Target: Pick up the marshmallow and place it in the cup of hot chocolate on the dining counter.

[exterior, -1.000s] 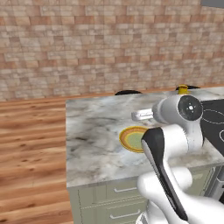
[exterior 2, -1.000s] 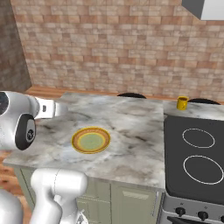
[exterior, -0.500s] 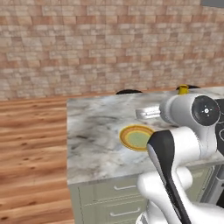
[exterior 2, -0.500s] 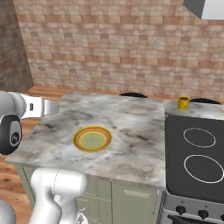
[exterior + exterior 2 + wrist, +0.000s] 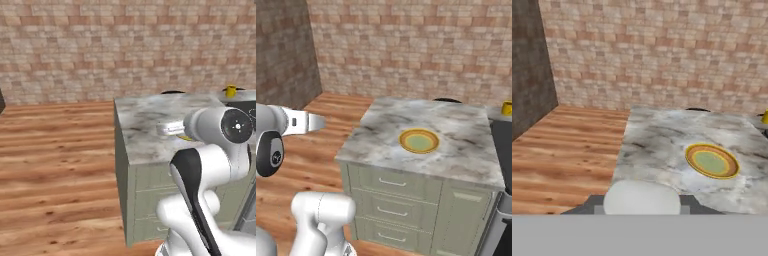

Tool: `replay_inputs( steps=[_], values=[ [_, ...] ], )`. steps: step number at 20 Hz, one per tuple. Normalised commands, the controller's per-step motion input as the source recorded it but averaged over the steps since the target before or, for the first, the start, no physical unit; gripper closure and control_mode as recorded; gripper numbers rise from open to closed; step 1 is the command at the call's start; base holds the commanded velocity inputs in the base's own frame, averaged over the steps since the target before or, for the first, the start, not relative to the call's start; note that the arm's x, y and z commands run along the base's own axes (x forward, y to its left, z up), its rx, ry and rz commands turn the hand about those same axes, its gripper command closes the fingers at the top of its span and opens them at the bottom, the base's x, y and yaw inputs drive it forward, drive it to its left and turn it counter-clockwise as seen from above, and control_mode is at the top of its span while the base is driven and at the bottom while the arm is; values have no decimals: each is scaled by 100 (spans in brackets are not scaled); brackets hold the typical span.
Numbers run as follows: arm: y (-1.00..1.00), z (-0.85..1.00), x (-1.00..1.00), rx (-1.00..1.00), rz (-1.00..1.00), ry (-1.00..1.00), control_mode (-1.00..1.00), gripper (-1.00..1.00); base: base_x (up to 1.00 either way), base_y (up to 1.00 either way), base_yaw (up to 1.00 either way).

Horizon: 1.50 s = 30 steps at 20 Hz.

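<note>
Shifted since the earlier frames: both base views, the base having driven so that the dining counter (image 5: 456, 120) now sits farther right in them, while the gripper (image 5: 320, 121) hangs level off the counter's near-left corner over wood floor (image 5: 567, 150); finger spread cannot be told. Ahead of the gripper: counter's marbled top, with a yellow-and-green plate (image 5: 712, 161) lying flat on it, ahead and to the right. Farthest, past the plate at the counter's far right: cup of hot chocolate (image 5: 507, 107), upright, well apart from the gripper, brick wall (image 5: 662, 50) behind.
</note>
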Motion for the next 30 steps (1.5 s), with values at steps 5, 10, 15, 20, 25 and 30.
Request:
replay_inputs(
  steps=[5,10,15,20,25,30],
  values=[
    [0,0,0,0,0,0,100,100,-85,100,1],
    [0,0,0,0,0,0,100,100,19,100,-13],
    [0,0,0,0,0,0,100,100,72,100,-27],
    [0,0,0,0,0,0,100,100,98,99,-55],
    [0,0,0,0,0,0,100,100,100,96,-62],
    [0,0,0,0,0,0,100,100,100,93,-63]
  ],
)
